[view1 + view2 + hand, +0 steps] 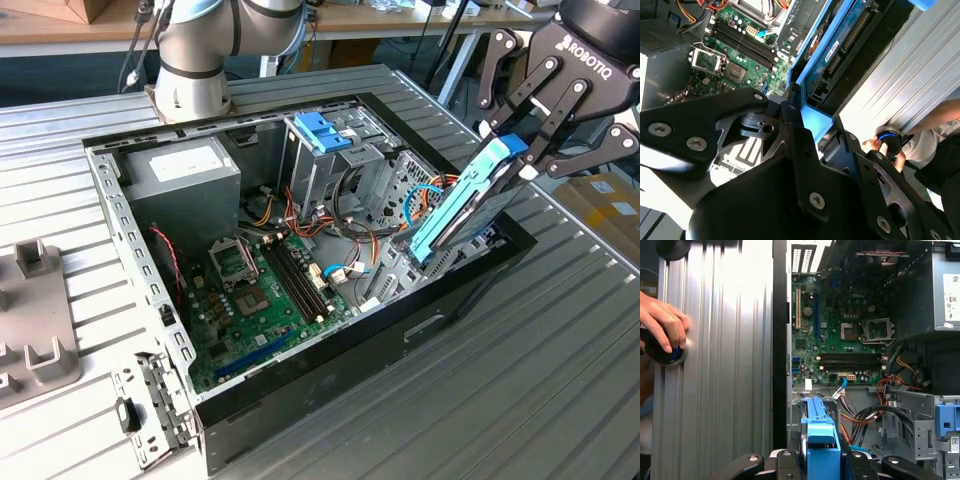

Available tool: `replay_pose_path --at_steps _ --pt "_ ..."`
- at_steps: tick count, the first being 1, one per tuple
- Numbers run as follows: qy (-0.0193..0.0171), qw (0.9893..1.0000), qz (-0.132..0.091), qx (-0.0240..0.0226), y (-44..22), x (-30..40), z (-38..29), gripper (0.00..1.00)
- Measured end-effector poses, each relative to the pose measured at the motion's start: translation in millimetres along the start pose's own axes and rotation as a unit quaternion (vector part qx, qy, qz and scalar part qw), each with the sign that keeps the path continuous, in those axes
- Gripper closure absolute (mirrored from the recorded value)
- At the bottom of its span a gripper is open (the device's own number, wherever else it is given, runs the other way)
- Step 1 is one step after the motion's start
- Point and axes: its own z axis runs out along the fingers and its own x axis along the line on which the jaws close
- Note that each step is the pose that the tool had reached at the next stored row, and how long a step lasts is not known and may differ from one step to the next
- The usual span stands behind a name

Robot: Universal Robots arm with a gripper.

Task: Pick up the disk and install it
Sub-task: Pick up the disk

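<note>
The disk [465, 205] is a flat drive in a blue plastic carrier. It hangs steeply tilted at the exterior view's right, its lower end reaching into the open computer case [125, 240] beside the metal drive cage. My gripper [515, 150] is shut on the disk's upper end, one finger on each side of the blue frame. In the second wrist view the disk [840, 45] runs away from my gripper [807, 127] toward the case wall. In the first wrist view the carrier's blue edge [820, 440] sits between my fingers, above the bay and its cables.
Inside the case lie a green motherboard [255, 300], a grey power-supply box [185, 175] and a blue bracket [322, 130] on the cage. A person's hand [662, 320] rests on a black knob on the ribbed table. A grey fixture [35, 330] stands at the exterior view's left.
</note>
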Motion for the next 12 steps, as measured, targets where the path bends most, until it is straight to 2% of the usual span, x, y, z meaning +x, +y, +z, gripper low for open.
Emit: replay_pose_path --at_steps 12 --pt "0.0 1.0 0.0 0.0 -10.9 0.1 -0.1 0.63"
